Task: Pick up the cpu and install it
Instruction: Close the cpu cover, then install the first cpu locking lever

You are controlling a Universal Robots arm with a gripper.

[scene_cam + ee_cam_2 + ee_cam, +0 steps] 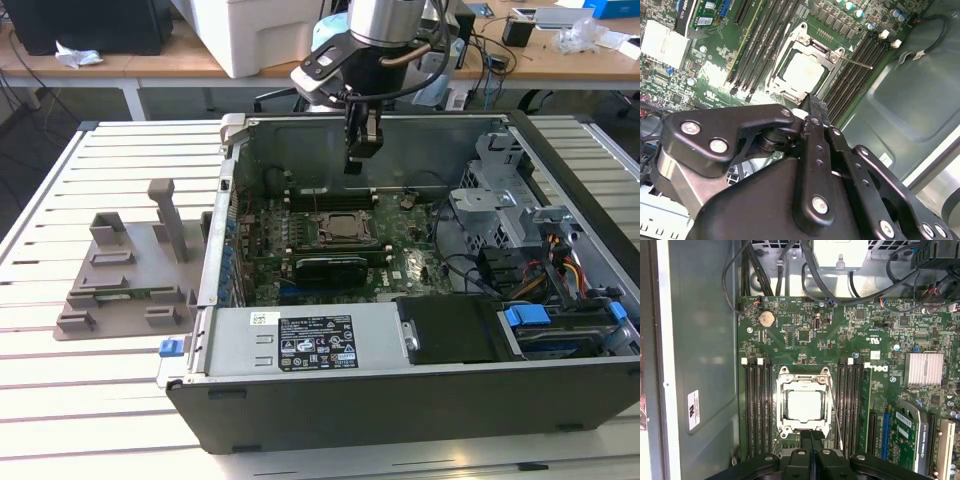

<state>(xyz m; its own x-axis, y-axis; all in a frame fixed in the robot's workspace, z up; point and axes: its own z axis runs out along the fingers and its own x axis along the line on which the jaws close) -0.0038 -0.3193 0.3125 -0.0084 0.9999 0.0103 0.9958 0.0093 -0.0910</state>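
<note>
The cpu (803,406) lies in the motherboard socket (781,412), perhaps not yet latched, and the hand (810,436), pressed together and empty, hovers above that socket.

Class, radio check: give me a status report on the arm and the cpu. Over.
Hand shut, empty, hovering over the motherboard inside the case. Cpu lying in its socket, untouched. Nothing between them.

Matt metal cpu (802,406); shiny metal socket frame (803,381); matt plastic tray (120,290)
</note>
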